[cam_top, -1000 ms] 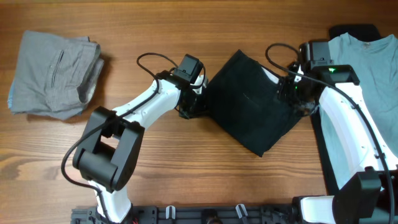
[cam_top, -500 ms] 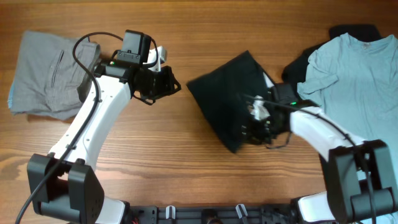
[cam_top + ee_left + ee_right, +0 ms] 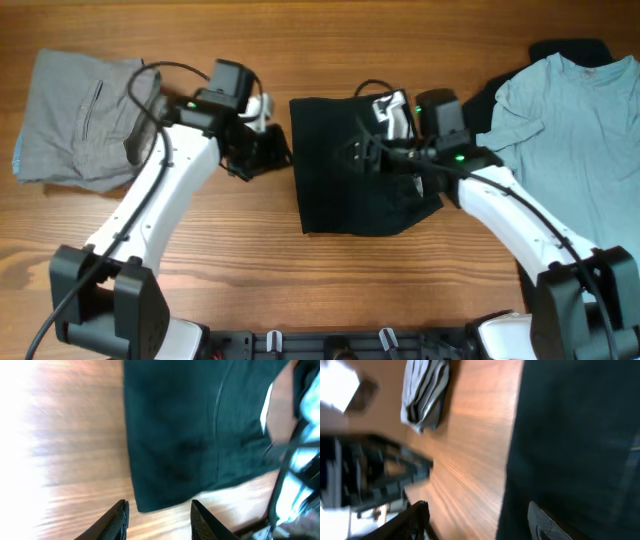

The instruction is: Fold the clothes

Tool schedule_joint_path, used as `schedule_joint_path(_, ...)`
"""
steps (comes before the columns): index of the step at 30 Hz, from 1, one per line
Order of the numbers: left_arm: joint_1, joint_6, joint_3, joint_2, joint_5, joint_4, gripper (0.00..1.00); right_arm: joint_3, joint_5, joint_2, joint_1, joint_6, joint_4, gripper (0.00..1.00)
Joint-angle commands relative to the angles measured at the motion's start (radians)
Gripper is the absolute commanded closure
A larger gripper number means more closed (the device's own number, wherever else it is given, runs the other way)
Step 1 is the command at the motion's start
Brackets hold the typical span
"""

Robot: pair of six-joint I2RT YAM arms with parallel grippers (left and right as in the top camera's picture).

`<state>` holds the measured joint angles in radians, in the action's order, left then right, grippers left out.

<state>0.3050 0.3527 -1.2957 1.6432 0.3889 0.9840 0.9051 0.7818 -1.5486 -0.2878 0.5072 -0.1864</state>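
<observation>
The black shorts (image 3: 345, 190) lie flat as a squared, folded rectangle in the table's middle. My left gripper (image 3: 272, 152) is open and empty just left of their left edge; in the left wrist view (image 3: 159, 522) the shorts (image 3: 200, 435) lie ahead of its fingers. My right gripper (image 3: 362, 156) is open low over the shorts' upper part; in the right wrist view (image 3: 482, 522) it straddles their left edge (image 3: 580, 435). The grey shorts (image 3: 85, 120) lie folded at the far left. The pale blue T-shirt (image 3: 580, 130) lies spread at the far right.
Another dark piece of fabric (image 3: 570, 50) sticks out from under the T-shirt at the back right. The grey shorts also show in the right wrist view (image 3: 425, 395). Bare wood table (image 3: 300, 290) runs along the front.
The black shorts have turned from a diagonal heap to a squared rectangle nearer the left arm. My right gripper moved left over them. My left gripper shifted slightly left.
</observation>
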Motion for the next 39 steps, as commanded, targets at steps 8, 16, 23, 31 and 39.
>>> schedule_joint_path(8, 0.177, 0.219, 0.219, -0.007, 0.069, -0.125, 0.64, 0.040, -0.587, 0.029, 0.106, -0.158, -0.311, 0.69)
schedule_joint_path(16, 0.223, 0.623, 0.413, 0.038, 0.044, -0.447, 0.96, 0.304, -0.548, 0.069, 0.156, -0.324, -0.559, 0.80)
schedule_joint_path(23, 0.044, 0.597, 0.412, 0.161, -0.022, -0.442, 0.96, 0.319, -0.462, 0.116, 0.156, -0.327, -0.675, 0.75)
schedule_joint_path(31, -0.318, 0.218, 0.105, 0.156, -0.035, -0.366, 0.96, 0.266, -0.466, 0.082, 0.072, -0.406, -0.523, 0.73)
schedule_joint_path(39, -0.115, 0.047, -0.134, 0.153, 0.031, 0.026, 0.75, 0.270, -0.579, -0.031, 0.117, -0.315, -0.416, 0.75)
